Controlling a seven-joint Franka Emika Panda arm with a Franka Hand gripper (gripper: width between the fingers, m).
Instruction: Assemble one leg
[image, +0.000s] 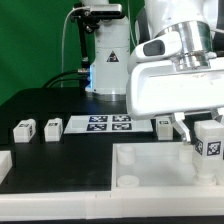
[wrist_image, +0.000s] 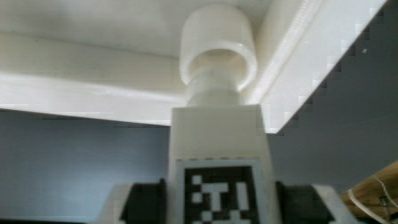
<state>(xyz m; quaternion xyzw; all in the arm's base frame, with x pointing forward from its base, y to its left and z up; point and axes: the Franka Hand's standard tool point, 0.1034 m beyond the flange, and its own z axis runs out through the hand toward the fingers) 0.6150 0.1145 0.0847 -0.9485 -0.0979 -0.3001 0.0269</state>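
White is the colour of nearly every part on the black table (image: 70, 160). The pincer (image: 203, 128) is shut tight on one leg (image: 208, 141), a small white block with a black-and-white tag on its face. It holds this leg above the big white tray piece (image: 140, 168), at the exterior view's right. In the wrist view the leg (wrist_image: 217, 150) sits in the middle of the pincer (wrist_image: 217, 205), and its round peg (wrist_image: 217, 60) points at the tray piece (wrist_image: 89, 75). I cannot tell if the peg touches it. A second leg (image: 23, 129) and a third leg (image: 52, 128) lie side by side on the table at the exterior view's left. Next to them lies the marker board (image: 110, 124), flat on the table. A fourth leg (image: 163, 126) lies just beside the board's other end.
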